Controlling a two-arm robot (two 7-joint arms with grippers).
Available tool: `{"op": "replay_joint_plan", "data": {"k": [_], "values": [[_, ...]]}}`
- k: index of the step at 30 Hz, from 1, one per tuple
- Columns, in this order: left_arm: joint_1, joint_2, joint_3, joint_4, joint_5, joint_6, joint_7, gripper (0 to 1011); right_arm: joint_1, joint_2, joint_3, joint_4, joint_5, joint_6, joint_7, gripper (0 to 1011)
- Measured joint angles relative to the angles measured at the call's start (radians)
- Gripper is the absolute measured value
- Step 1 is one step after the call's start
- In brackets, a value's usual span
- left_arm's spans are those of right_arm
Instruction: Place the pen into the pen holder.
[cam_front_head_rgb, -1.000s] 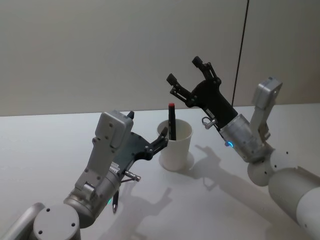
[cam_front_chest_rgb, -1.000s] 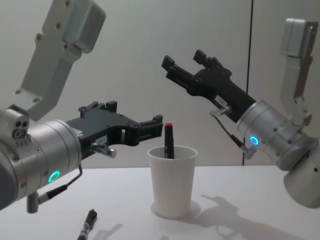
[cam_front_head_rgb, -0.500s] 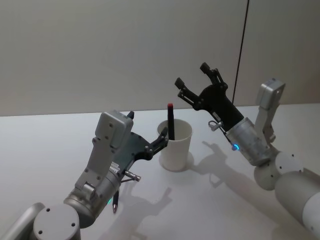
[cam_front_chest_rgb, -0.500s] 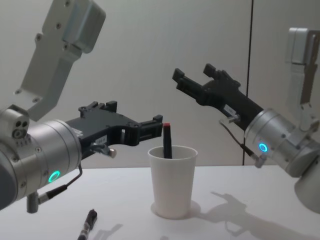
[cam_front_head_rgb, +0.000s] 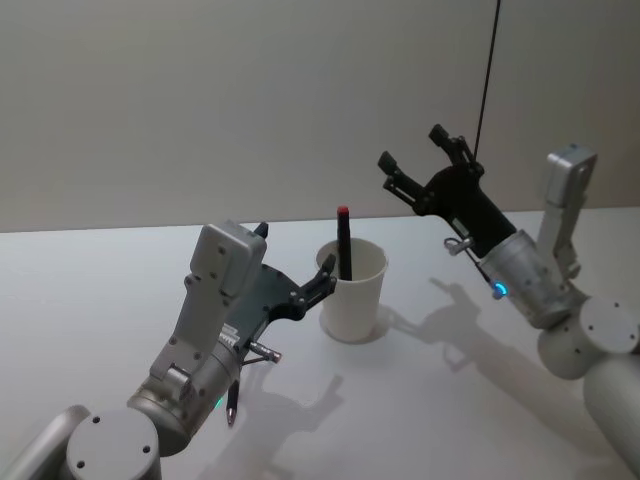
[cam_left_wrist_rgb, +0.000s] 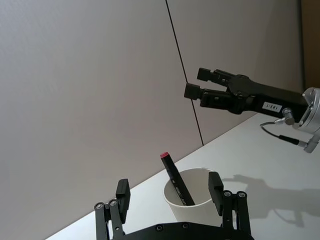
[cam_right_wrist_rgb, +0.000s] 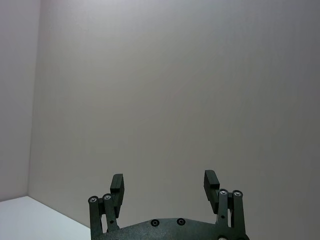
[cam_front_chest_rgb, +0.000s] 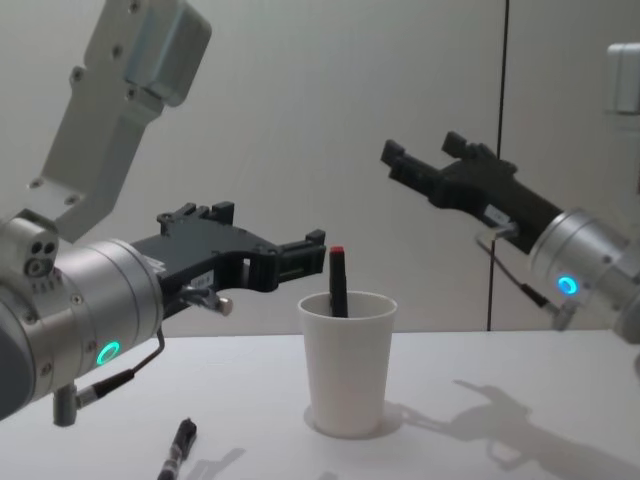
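- pen (cam_front_head_rgb: 343, 240) stands tilted inside pen holder (cam_front_head_rgb: 353, 298), frame centre, on counter (cam_front_head_rgb: 100, 300).
- left gripper (cam_left_wrist_rgb: 169, 186) just left of the holder, jaws wide open, empty.
- right gripper (cam_front_head_rgb: 413, 147) upper right, jaws open, empty.

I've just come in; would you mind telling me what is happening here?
A red-capped pen stands leaning inside the white paper cup, held by nothing. The robot's right hand is open and empty, raised in the air to the cup's right. The left hand is open too, beside the cup's rim on its left. A second pen lies on the table near the left arm.
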Motion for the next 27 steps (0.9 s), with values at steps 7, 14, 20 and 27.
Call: {"op": "replay_joint_plan", "data": {"k": [7,14,20,27], "values": [[0.000,0.000,0.000,0.000,0.000,0.000,0.000,1000,-0.115,0.043,-0.001,-0.237,-0.039,0.129,-0.063,1001],[0.000,0.000,0.000,0.000,0.000,0.000,0.000,1000,-0.196,0.075,0.002,-0.400,-0.070,0.230,-0.110,1002],[0.000,0.000,0.000,0.000,0.000,0.000,0.000,1000,-0.252,0.103,0.012,-0.510,-0.087,0.321,-0.147,1001],[0.000,0.000,0.000,0.000,0.000,0.000,0.000,1000,-0.325,0.145,0.035,-0.637,-0.101,0.430,-0.190,1001]]}}
